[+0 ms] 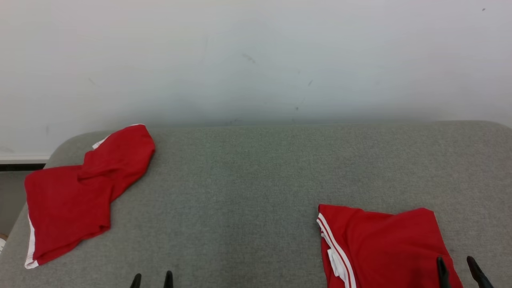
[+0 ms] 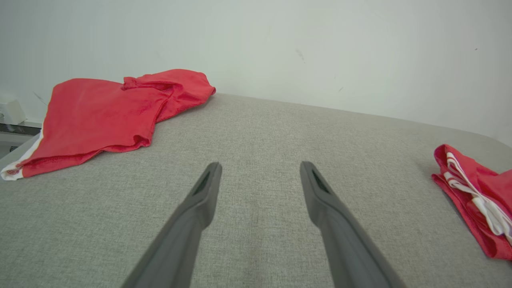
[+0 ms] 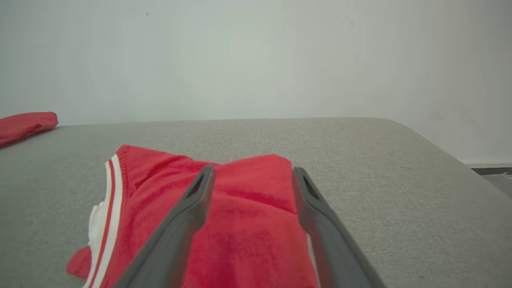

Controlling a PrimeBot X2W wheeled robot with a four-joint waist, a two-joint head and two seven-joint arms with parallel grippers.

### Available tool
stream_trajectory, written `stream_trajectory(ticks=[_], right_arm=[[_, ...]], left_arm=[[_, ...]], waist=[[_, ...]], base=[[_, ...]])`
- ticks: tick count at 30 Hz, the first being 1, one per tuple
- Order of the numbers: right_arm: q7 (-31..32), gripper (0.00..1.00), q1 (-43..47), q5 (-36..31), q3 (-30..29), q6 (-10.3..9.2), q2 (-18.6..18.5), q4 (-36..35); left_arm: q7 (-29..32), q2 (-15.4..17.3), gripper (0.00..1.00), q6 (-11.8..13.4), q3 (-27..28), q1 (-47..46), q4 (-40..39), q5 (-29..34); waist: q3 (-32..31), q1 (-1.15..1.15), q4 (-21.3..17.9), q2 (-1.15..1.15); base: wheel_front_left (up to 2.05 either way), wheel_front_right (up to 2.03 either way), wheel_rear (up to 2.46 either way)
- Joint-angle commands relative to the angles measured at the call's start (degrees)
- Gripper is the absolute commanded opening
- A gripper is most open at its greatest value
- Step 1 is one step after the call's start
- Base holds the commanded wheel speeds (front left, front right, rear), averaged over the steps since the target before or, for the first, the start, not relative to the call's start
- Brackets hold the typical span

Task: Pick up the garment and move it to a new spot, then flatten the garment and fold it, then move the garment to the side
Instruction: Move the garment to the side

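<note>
Red, a folded garment lay nearest, at the grey upholstered surface's right front, beneath the right gripper — jaws spread, holding nothing. Left gripper, likewise spread, hovered over bare upholstery; the crumpled red garment lay far left.

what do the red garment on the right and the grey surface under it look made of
Red garment: likely soft matte knit fabric, by its fuzzy nap and limp folds, with white striped trim; cotton or polyester, I can't tell. Grey surface: matte woven upholstery cloth, by its fine flecked weave; rounded corners suggest padding.
</note>
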Motion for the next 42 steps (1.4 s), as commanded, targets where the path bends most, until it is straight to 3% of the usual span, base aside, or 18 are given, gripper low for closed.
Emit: stream_trajectory(ticks=[1,5,11,18,23,31,32,33,42], right_arm=[[-0.1,1.00,-0.8,0.6,0.2,-0.14,-0.5,1.1],[2.4,1.00,-4.7,6.3,2.8,-0.15,-3.7,5.3],[20.2,1.00,-10.3,16.6,4.5,-0.14,-9.0,7.6],[33.9,1.00,-14.8,21.6,2.0,-0.14,-10.2,11.6],[39.8,1.00,-16.1,24.8,2.0,-0.14,-9.5,15.0],[41.7,1.00,-19.2,30.7,4.1,-0.14,-8.5,18.7],[41.6,0.43,-19.8,30.6,4.8,-0.14,-8.7,19.1],[41.0,0.00,-20.3,30.2,5.4,-0.14,-9.1,19.5],[36.0,0.00,-24.1,32.8,12.3,-0.08,-11.4,15.9]], left_arm=[[0.0,0.2,1.00,0.3,0.0,0.4,-0.1,-0.2],[0.0,0.2,1.00,-0.1,-0.1,0.2,0.3,0.1],[0.0,0.2,1.00,0.0,-0.3,-0.7,0.5,-0.1],[0.0,0.2,1.00,0.1,-1.5,-1.7,0.5,0.0],[0.0,0.2,1.00,-0.5,-1.0,-2.3,0.8,1.2],[0.0,0.2,1.00,-1.3,-0.8,-4.1,1.2,1.7],[0.0,0.2,1.00,-1.4,-1.0,-4.3,1.2,1.7],[0.0,0.2,1.00,-1.4,-1.2,-4.5,1.2,1.7],[0.0,0.2,1.00,-0.6,-2.1,-5.4,0.6,0.5]], waist=[[0.1,0.00,0.0,0.00],[0.7,0.00,-0.3,0.00],[1.8,0.00,-0.2,0.00],[3.9,0.00,1.5,0.00],[5.2,0.00,2.7,0.00],[7.1,0.00,3.9,0.00],[7.2,0.00,4.0,0.00],[7.4,0.00,4.2,0.00],[8.0,0.00,4.2,0.00]], base=[[0.00,0.00,0.00],[0.00,0.00,0.00],[0.00,0.00,0.00],[0.00,0.00,0.00],[0.00,0.00,0.00],[0.00,0.00,0.00],[0.00,0.00,0.00],[0.00,0.00,0.00],[0.00,0.00,0.00]])
